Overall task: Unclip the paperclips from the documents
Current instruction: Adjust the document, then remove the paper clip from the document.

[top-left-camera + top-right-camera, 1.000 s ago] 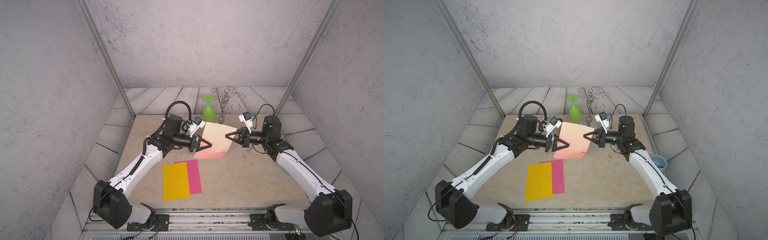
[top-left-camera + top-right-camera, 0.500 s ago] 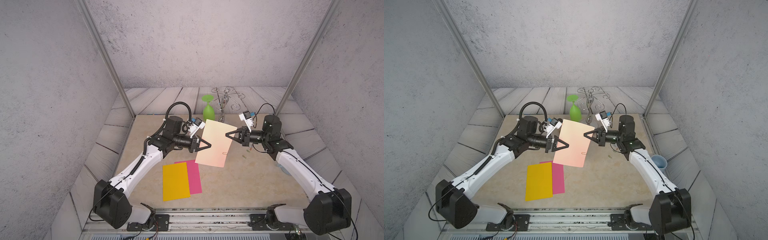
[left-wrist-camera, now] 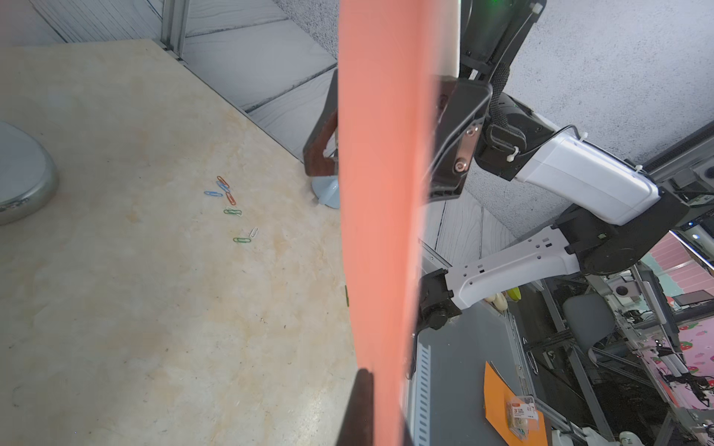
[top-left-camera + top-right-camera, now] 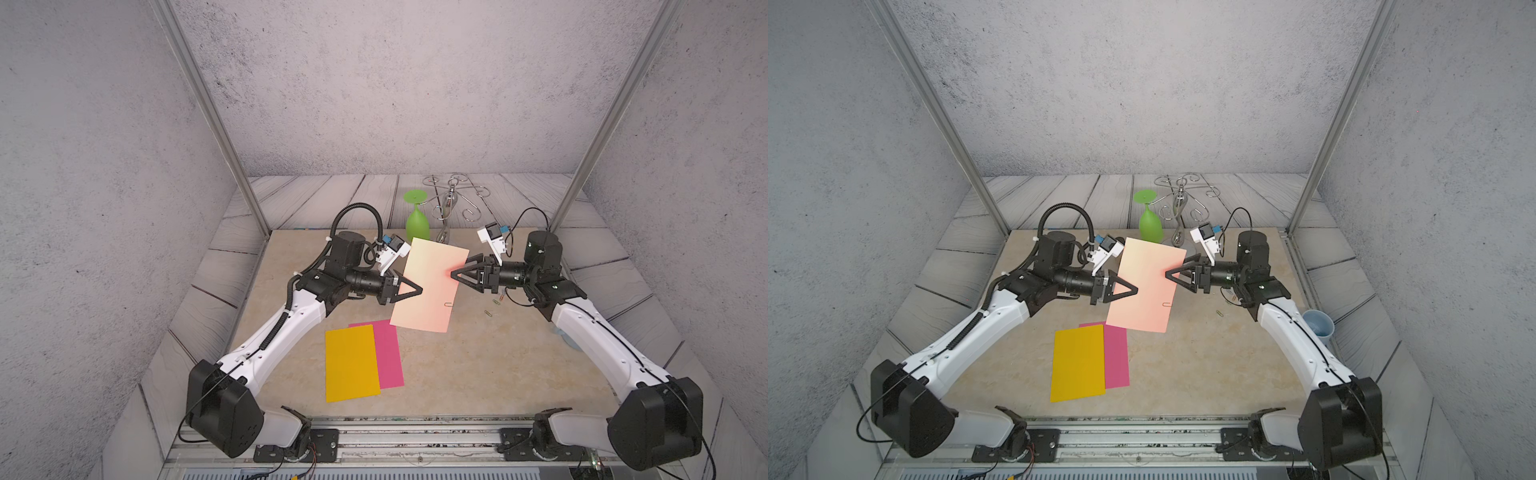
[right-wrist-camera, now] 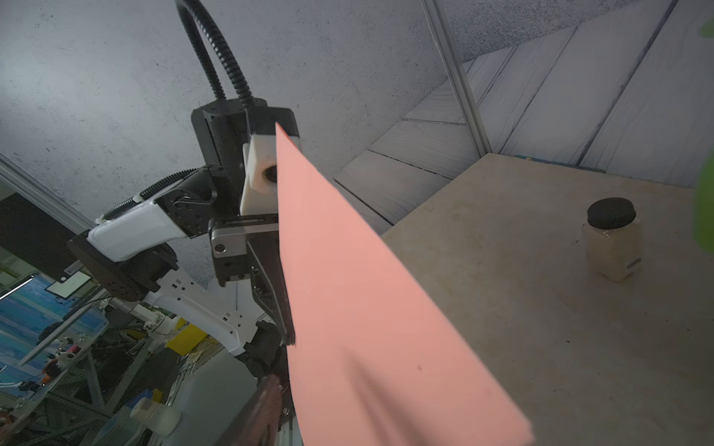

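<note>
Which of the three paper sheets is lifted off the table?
The salmon pink sheet, pinched by the left gripper; the yellow sheet and magenta sheet lie flat.

No text reads clearly: the small clear packet with an orange label (image 3: 522, 415), lying on an orange sheet, seems to carry a large "3", and the label on the black-lidded clear jar (image 5: 612, 241) is too blurred.

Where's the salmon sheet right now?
In both top views the salmon sheet hangs mid-table, left gripper shut on its left edge, right gripper open at its right, just beyond the magenta sheet.
</note>
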Robot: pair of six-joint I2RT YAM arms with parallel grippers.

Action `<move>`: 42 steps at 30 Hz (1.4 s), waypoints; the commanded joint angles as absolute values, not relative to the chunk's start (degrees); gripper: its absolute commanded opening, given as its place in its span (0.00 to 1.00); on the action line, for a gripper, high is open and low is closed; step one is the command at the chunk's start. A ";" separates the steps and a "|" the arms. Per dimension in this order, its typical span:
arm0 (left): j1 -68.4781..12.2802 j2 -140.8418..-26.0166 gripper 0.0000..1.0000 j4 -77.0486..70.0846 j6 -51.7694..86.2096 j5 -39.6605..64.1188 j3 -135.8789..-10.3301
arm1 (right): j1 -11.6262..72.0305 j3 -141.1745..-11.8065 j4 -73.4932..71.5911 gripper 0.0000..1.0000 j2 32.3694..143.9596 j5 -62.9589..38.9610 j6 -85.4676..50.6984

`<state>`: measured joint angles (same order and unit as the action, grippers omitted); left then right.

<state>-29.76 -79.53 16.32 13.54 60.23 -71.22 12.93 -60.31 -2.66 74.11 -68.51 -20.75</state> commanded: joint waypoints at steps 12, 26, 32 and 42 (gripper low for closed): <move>-29.35 -78.83 0.00 14.49 12.75 60.44 -74.68 | 16.03 -53.17 -4.41 0.70 73.51 -72.96 -22.24; -29.35 -79.28 0.00 18.19 11.17 62.36 -77.93 | 16.83 -49.57 -22.98 0.69 75.12 -75.05 -34.42; -29.35 -79.28 0.00 18.02 10.56 61.05 -77.08 | 17.39 -51.34 -21.01 0.51 72.89 -77.75 -34.22; -28.74 -78.95 0.00 19.66 8.92 59.85 -77.11 | 17.40 -53.96 -8.26 0.30 70.93 -78.14 -25.21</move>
<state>-29.26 -79.55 18.72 10.61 60.18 -76.75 17.10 -52.62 -11.66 72.64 -76.90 -28.08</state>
